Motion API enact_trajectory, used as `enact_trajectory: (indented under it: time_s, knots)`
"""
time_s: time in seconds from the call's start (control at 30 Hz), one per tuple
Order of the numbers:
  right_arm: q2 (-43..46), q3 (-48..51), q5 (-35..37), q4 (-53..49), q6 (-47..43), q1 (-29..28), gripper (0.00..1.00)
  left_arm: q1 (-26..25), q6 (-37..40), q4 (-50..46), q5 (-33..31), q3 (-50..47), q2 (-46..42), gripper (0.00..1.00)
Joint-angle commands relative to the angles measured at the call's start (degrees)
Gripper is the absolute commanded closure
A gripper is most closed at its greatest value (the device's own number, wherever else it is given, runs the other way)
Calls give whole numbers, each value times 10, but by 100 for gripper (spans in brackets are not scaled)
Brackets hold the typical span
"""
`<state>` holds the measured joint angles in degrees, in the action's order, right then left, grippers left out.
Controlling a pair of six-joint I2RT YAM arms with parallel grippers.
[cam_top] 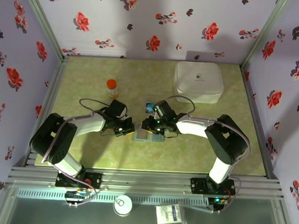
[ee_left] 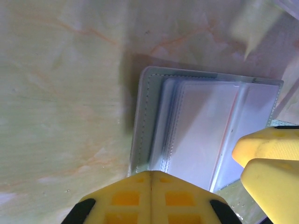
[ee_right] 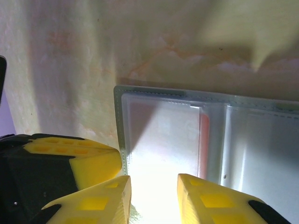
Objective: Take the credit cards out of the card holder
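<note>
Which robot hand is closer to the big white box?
Right. The right gripper is left of the white box and closer to the robot; the left gripper is even farther left.

The holder [ee_right: 163, 135] had a matt grey stitched rim and glossy clear plastic sleeves, a red plastic card [ee_right: 204, 140] showing through one. Under it the table [ee_right: 70, 70] was smooth, marbled, faintly shiny. My right fingers [ee_right: 205, 198] were matt yellow plastic.

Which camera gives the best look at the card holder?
The right wrist view: the card holder lies open, with a red card visible in one clear pocket. The left wrist view shows it partly covered. The top view shows it small, partly hidden.
</note>
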<state>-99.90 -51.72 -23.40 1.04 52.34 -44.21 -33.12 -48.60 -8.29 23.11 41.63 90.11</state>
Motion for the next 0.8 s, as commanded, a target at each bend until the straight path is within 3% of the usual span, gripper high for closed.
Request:
enact_trajectory:
  time_s: [0.0, 0.77]
  knots:
    - [-9, -17, -1, -18, -5, -9, 68, -3, 21, -15, -10, -5, 11, 99]
    - [-22, -39, 45, -99, -50, -18, 70, 6, 23, -15, -8, -17, 14, 100]
